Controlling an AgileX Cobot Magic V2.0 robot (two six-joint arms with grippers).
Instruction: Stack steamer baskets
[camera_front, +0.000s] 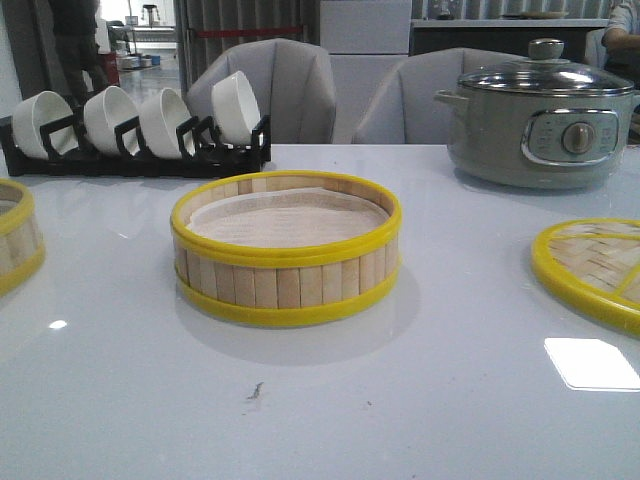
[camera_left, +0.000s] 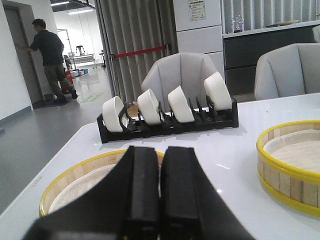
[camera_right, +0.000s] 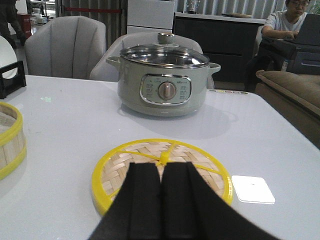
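Observation:
One steamer basket (camera_front: 286, 250) with light-wood slats and yellow rims stands in the middle of the white table; it also shows in the left wrist view (camera_left: 292, 162) and the right wrist view (camera_right: 9, 140). The second steamer basket (camera_front: 15, 240) sits at the left table edge, cut off by the frame. In the left wrist view this basket (camera_left: 80, 180) lies just beyond and below my left gripper (camera_left: 161, 150), which is shut and empty. My right gripper (camera_right: 161, 167) is shut and empty, hovering over the woven lid (camera_right: 145, 160). Neither gripper shows in the front view.
The flat woven-bamboo lid (camera_front: 592, 268) with yellow rim lies at the right. A grey electric pot (camera_front: 540, 115) with glass lid stands at the back right. A black rack of white bowls (camera_front: 140, 130) stands at the back left. Grey chairs (camera_front: 290, 90) stand behind the table.

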